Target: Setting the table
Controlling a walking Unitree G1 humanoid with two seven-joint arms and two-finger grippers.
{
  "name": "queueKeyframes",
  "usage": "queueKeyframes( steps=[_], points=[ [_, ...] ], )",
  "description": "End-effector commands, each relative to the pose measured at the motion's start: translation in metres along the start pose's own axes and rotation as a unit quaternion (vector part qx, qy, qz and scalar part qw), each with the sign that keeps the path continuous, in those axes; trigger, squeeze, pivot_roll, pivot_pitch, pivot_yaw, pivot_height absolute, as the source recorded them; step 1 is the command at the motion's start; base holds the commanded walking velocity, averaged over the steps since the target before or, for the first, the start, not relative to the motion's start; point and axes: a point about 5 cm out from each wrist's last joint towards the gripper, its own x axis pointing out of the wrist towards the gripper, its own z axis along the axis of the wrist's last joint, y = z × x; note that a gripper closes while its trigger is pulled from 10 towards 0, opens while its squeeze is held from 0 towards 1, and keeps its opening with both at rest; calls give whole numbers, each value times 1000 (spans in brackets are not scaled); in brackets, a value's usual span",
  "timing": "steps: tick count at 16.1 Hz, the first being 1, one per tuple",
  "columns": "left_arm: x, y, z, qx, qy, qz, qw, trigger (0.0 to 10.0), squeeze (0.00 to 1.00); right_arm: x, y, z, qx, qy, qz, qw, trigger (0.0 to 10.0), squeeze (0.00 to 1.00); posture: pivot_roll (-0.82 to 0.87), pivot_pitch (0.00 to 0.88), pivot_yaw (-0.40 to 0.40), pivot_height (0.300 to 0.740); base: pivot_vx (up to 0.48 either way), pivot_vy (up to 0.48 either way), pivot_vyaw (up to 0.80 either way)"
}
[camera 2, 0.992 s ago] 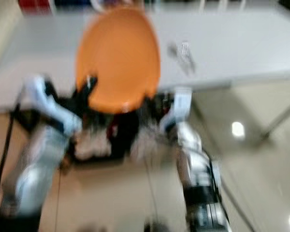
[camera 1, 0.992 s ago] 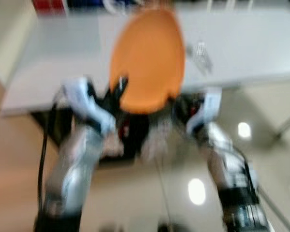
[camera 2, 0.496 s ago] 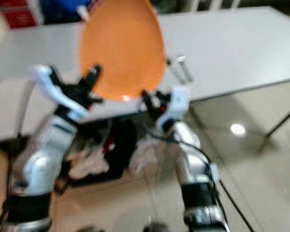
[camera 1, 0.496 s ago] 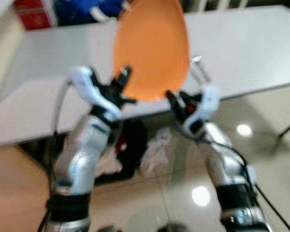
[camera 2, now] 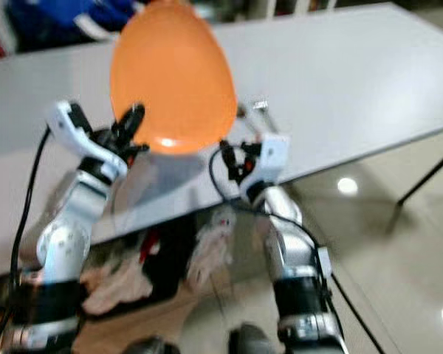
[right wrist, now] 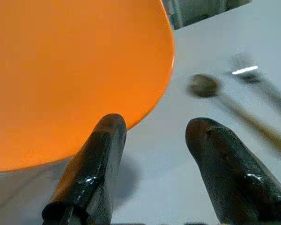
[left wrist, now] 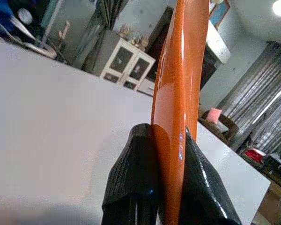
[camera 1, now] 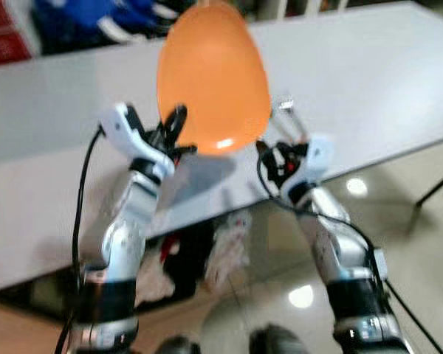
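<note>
The left hand (left wrist: 171, 154) is clamped on the rim of an orange plate (camera 1: 213, 77), one black finger (left wrist: 133, 178) pressed on each face. The plate is held up above the near part of a long white desk (camera 1: 369, 66), tilted toward the robot so its broad face shows in the head views. From the left wrist the same plate appears edge-on, a thin glossy orange band rising between the two fingers, with the desk top stretching away behind it toward white cabinets (left wrist: 124, 65) and grey curtains (left wrist: 267, 122) at the far side of the room.

The right hand (right wrist: 154, 136) sits just beside the plate's lower right edge with its fingers spread apart and nothing between them; one finger (right wrist: 96, 164) lies under the plate's rim in the right wrist view, though contact cannot be judged. That view also shows a spoon (right wrist: 234, 110) and a fork (right wrist: 260, 82) lying on the desk just past the plate; in the head views they are only a small blurred glint (camera 1: 289, 118) beyond the right hand.

Below the desk edge the head views show a glossy tiled floor (camera 1: 399, 243), with a dark bag (camera 1: 188, 254) and pale crumpled cloth (camera 1: 229, 247) under the desk.
</note>
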Motion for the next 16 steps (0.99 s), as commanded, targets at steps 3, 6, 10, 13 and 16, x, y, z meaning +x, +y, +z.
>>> queueKeyframes(
  steps=[3,6,10,13,16],
  points=[
    [10,8,-12,-98,38,35,994,10000,0,-3,-21,14,-28,-18,-62,997,10000,0,-112,139,18,740,100,0,0],
    [11,22,-15,-120,51,90,987,10000,0,-7,-35,25,-60,-28,-100,993,10000,0,-115,154,21,740,0,0,0],
    [3,39,-17,-166,63,166,970,10000,0,-25,-66,38,-148,-21,-190,970,10000,0,-122,220,28,740,0,0,0],
    [-5,36,-29,-221,86,179,955,10000,0,-27,-60,48,-138,-29,-167,976,10000,0,-133,270,27,740,0,0,0],
    [-8,28,-43,-260,133,182,939,10000,0,-27,-15,38,-122,18,-46,991,10000,0,-143,309,17,740,0,0,0]
  ],
)
